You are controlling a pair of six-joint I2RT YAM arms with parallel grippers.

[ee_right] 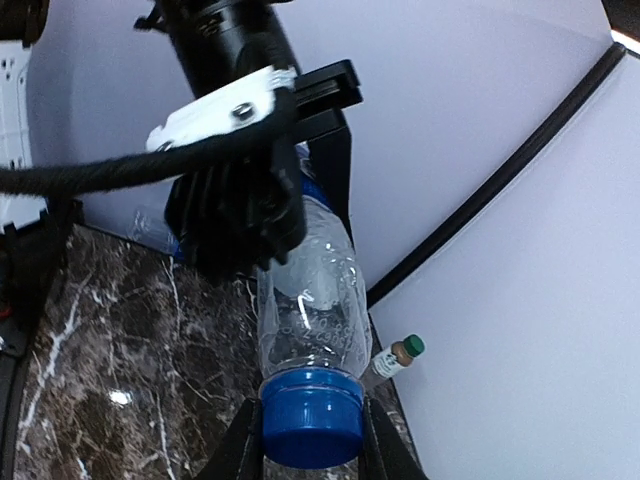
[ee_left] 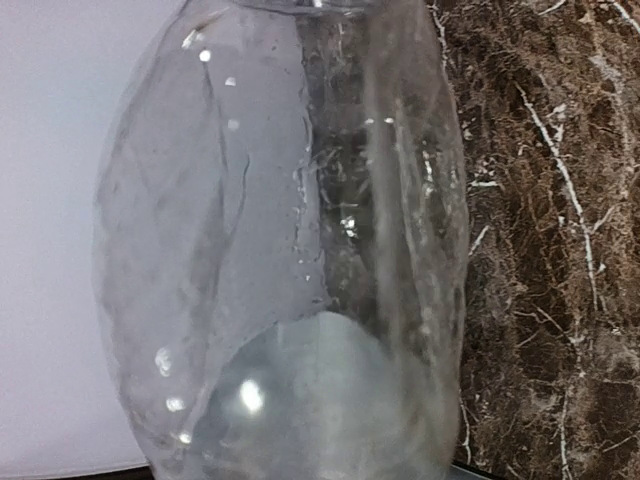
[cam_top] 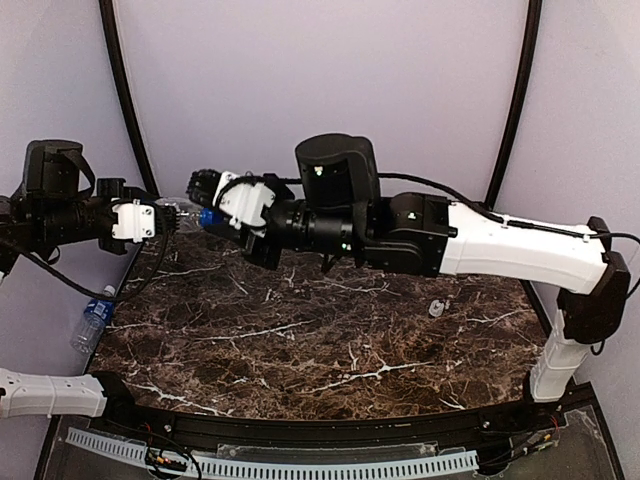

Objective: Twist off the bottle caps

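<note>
A clear unlabelled bottle (cam_top: 180, 211) is held level in the air above the table's far left corner. My left gripper (cam_top: 158, 222) is shut on its body. The bottle fills the left wrist view (ee_left: 280, 250), where my own fingers do not show. My right gripper (ee_right: 310, 452) is shut on the bottle's blue cap (ee_right: 310, 412), one finger on each side; the cap also shows in the top view (cam_top: 208, 217). The cap sits on the bottle's neck. A brownish bottle (ee_right: 393, 359) with a green cap stands by the wall beyond.
A clear bottle with a blue label (cam_top: 92, 322) lies off the left edge of the dark marble table (cam_top: 330, 340). A small white cap (cam_top: 437, 308) lies on the table at the right. Another clear bottle (ee_right: 148, 228) shows partly behind the left gripper.
</note>
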